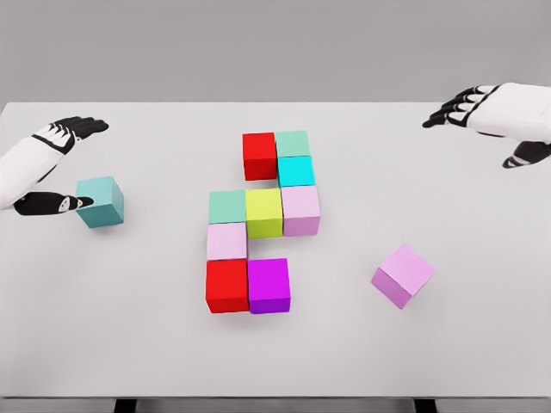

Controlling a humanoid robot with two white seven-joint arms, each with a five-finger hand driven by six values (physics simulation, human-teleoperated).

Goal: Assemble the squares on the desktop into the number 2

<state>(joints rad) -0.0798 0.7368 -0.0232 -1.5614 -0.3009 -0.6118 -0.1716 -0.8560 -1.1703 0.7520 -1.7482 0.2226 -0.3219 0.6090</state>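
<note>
Left hand (53, 168) at 9 o'clock on the desk, fingers spread, thumb low, grasping nothing. Teal cube (101, 202) sits just beside the thumb tip, inside the span of the fingers and thumb; contact can't be confirmed from this view.

Right hand (486, 116) at 2 o'clock, above the far right edge, fingers extended and relaxed, nothing in it. Well apart from every cube.

Cluster at centre of the white desk (275, 361), cubes touching side to side:
- Top row: red cube (259, 156) with mint cube (293, 144) at its 3 o'clock.
- Cyan cube (296, 171) directly at 6 o'clock of the mint one.
- Middle row, left to right: green cube (227, 207), yellow cube (264, 212), pale pink cube (300, 210); the pale pink one sits under the cyan.
- Lilac cube (227, 242) at 6 o'clock of the green one.
- Bottom row: second red cube (227, 286) under the lilac, magenta cube (269, 286) at its 3 o'clock.

Bottom row stops at the magenta; the spot at its 3 o'clock is open desk.

Loose pink cube (403, 274) at 4 o'clock from the cluster, rotated off the grid, apart from the magenta cube and from both hands.
</note>
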